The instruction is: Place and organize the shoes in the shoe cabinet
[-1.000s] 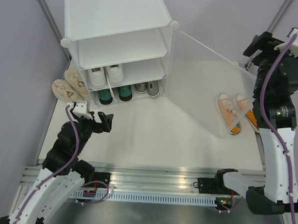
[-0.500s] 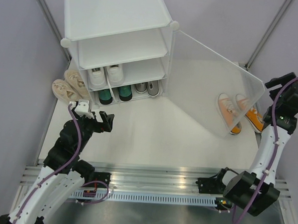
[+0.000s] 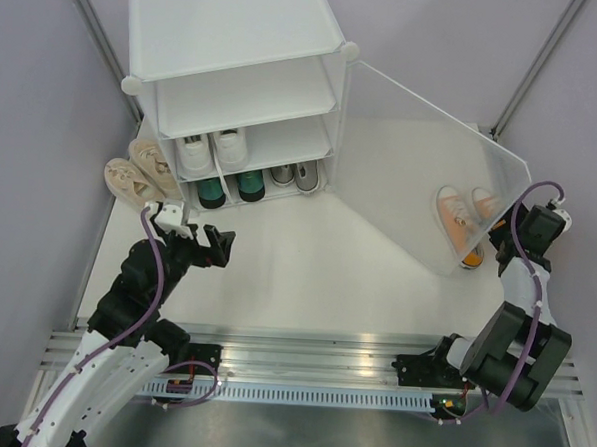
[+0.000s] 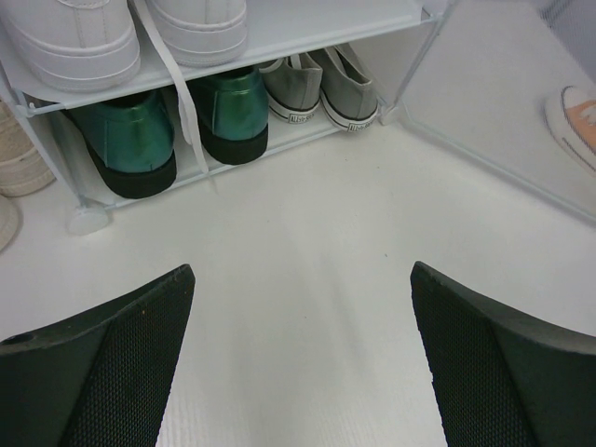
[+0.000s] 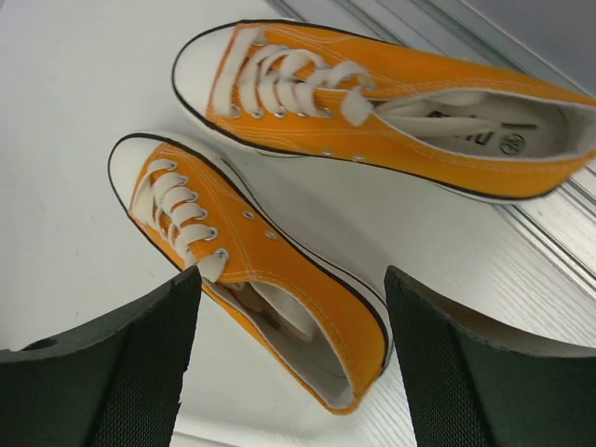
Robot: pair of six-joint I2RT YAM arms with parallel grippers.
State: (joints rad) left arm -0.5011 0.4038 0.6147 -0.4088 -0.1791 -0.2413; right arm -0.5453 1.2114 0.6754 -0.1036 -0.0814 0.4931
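Now over orange sneakers [image 5: 279,253], right gripper [image 5: 291,275] open, insole logo [image 5: 507,144] too small to read, left gripper [image 4: 303,270] open wide

no legible text; orange shoe [image 5: 372,140] insole print, grey shoe [image 4: 349,88] end tag too blurred

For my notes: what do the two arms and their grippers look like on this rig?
Both the left arm and right arm have white shell links with black joints, and a purple cable runs along each. The left gripper and right gripper have broad black fingers with a fine mesh-like texture.
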